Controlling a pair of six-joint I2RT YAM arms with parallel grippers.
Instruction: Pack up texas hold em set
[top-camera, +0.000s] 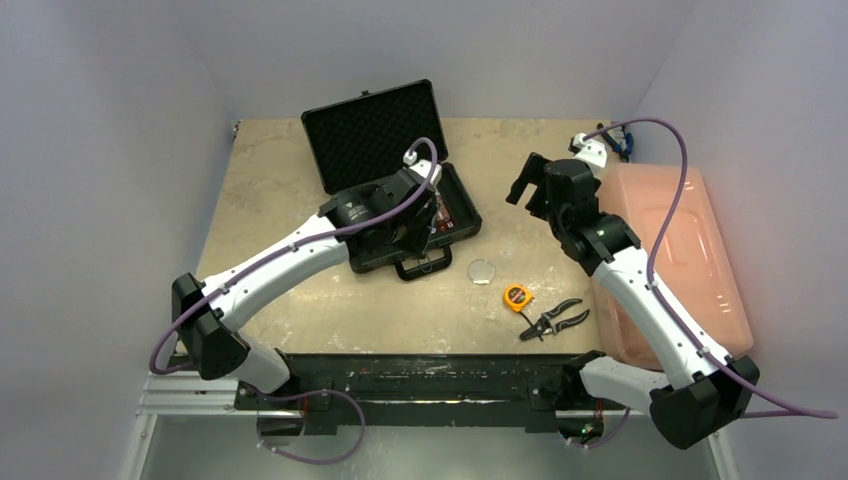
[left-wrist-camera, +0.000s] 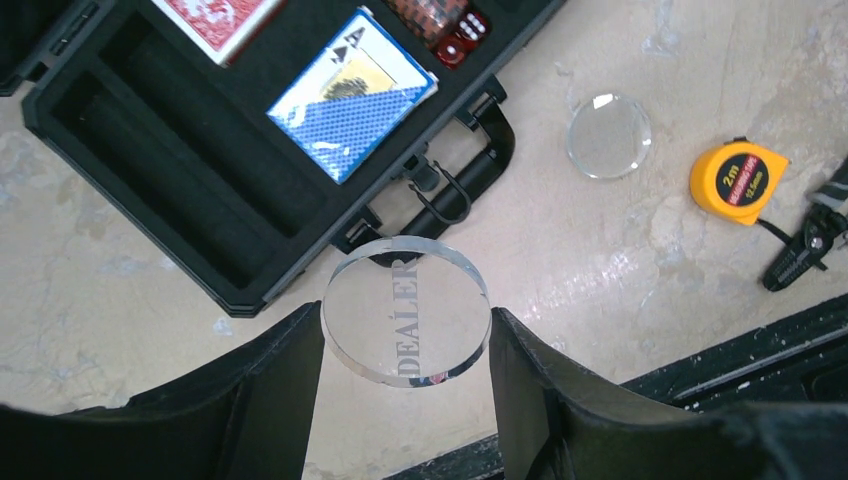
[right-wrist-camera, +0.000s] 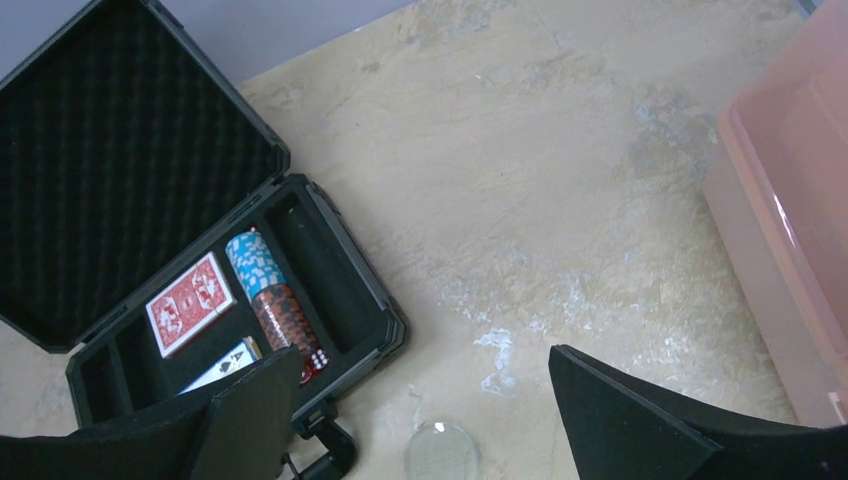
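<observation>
The black briefcase (top-camera: 372, 130) lies open on the table, foam lid up. Its tray (left-wrist-camera: 150, 150) holds a red deck (right-wrist-camera: 190, 302), a blue deck (left-wrist-camera: 350, 105), blue and red-black chip stacks (right-wrist-camera: 270, 290) and red dice (left-wrist-camera: 465, 38). My left gripper (left-wrist-camera: 405, 330) is shut on a clear disc marked DEALER (left-wrist-camera: 405, 310), above the case's front edge near the handle (left-wrist-camera: 480, 150). A second clear disc (top-camera: 482, 270) lies on the table right of the handle. My right gripper (right-wrist-camera: 420, 420) is open and empty, raised over the table right of the case.
An orange-yellow tape measure (top-camera: 517, 296) and black-handled pliers (top-camera: 555, 320) lie near the front of the table. A translucent orange bin (top-camera: 680, 250) stands along the right edge. A black rail (top-camera: 420, 375) runs along the near edge.
</observation>
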